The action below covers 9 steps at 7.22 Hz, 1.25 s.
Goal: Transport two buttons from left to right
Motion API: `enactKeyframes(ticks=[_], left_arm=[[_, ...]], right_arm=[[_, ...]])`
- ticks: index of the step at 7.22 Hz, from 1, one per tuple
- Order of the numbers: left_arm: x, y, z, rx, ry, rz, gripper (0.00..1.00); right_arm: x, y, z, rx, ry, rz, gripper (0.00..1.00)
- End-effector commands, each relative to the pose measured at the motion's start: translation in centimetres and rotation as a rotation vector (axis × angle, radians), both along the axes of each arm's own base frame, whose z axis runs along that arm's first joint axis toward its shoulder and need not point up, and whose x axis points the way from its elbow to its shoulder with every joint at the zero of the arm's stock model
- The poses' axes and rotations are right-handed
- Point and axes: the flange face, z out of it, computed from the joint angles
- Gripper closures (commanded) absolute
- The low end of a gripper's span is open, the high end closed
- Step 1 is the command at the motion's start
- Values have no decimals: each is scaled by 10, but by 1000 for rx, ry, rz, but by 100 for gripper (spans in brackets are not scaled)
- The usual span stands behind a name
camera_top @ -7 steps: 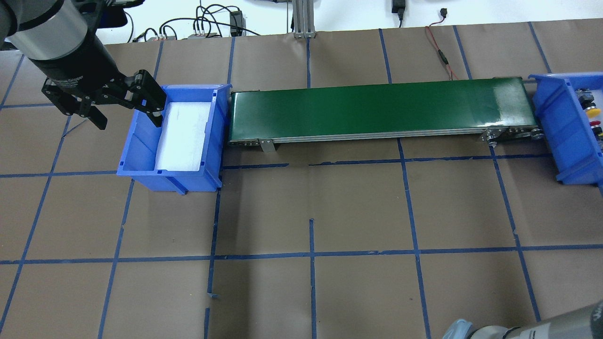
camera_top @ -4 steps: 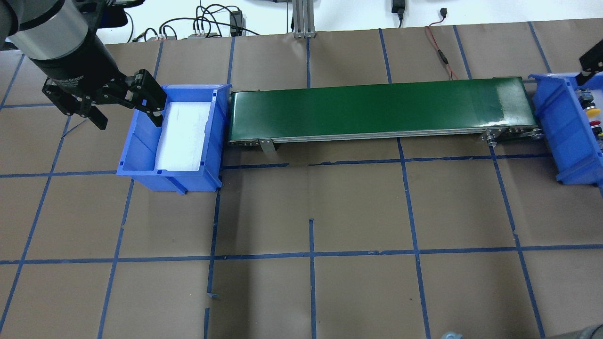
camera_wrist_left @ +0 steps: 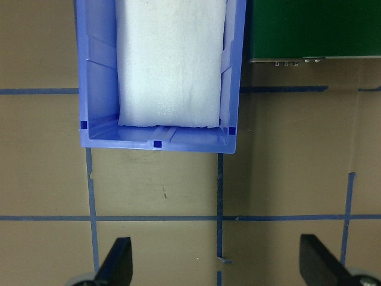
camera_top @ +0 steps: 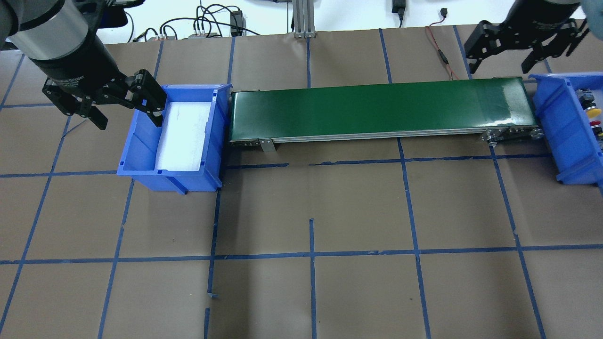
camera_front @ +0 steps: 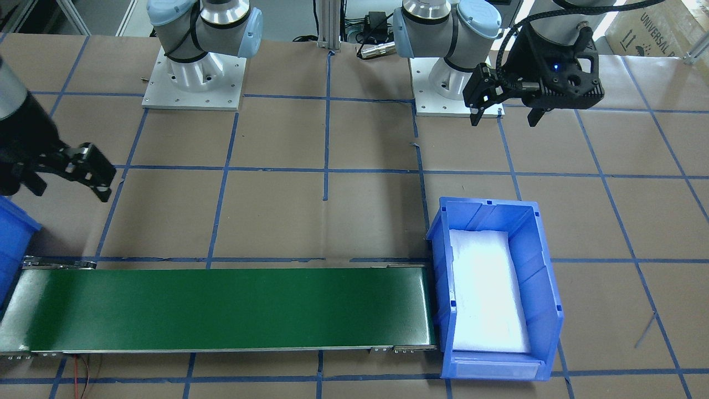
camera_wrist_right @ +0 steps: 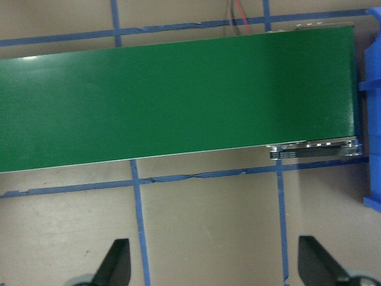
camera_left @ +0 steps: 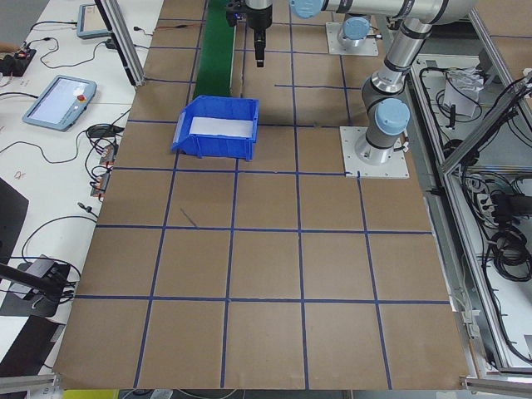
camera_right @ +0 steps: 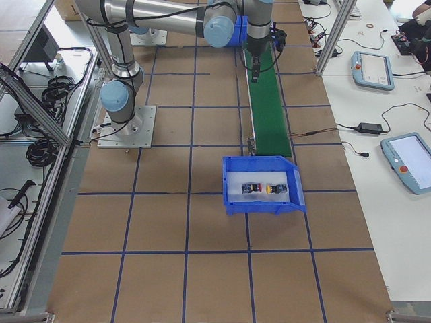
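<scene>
Brown paper gridded with blue tape covered the tabletop (camera_top: 311, 202). Within the last second the right claw (camera_top: 501, 56) had swung from outside the overhead frame to its upper right, beyond the far edge of the conveyor belt (camera_top: 377, 108), fingers spread and holding nothing. The left claw (camera_top: 128, 120) had not moved: it hung open at the upper left, over the wall of the left bin (camera_top: 141, 153). Count: two buttons, the red button (camera_right: 251, 188) and the yellow button (camera_right: 273, 189), both in the right bin (camera_right: 262, 206) at the overhead frame's right edge; two bins; one belt; two claws. No transfer seen; the right arm was moving inward.
</scene>
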Motion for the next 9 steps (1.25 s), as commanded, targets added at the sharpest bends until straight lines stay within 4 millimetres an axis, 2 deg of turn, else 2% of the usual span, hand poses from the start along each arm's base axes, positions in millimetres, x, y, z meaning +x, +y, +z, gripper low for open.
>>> enactKeyframes(ticks=[1,2,3,4,6,7,8,9], left_arm=[[0,0,0,1,1,-1,0],[0,0,0,1,-1,-1,0],[0,0,0,-1,0,1,0],[0,0,0,1,1,-1,0],[-1,1,1,1,-1,1,0],[-1,1,1,3,-1,1,0],[-1,1,1,2,1,1,0],[-2,2,0,4,1,1,0]], right_arm=[[99,22,4,-12,-11,-24,0],[130,33,4,-16,6,-10,0],[147,39,4,-23,21,33,0],[151,38,3,-19,-3,28,0],[151,41,-8,13,3,46,0],[150,45,-32,51,9,96,0],[134,46,-42,69,14,94,0],[125,42,-41,59,12,94,0]])
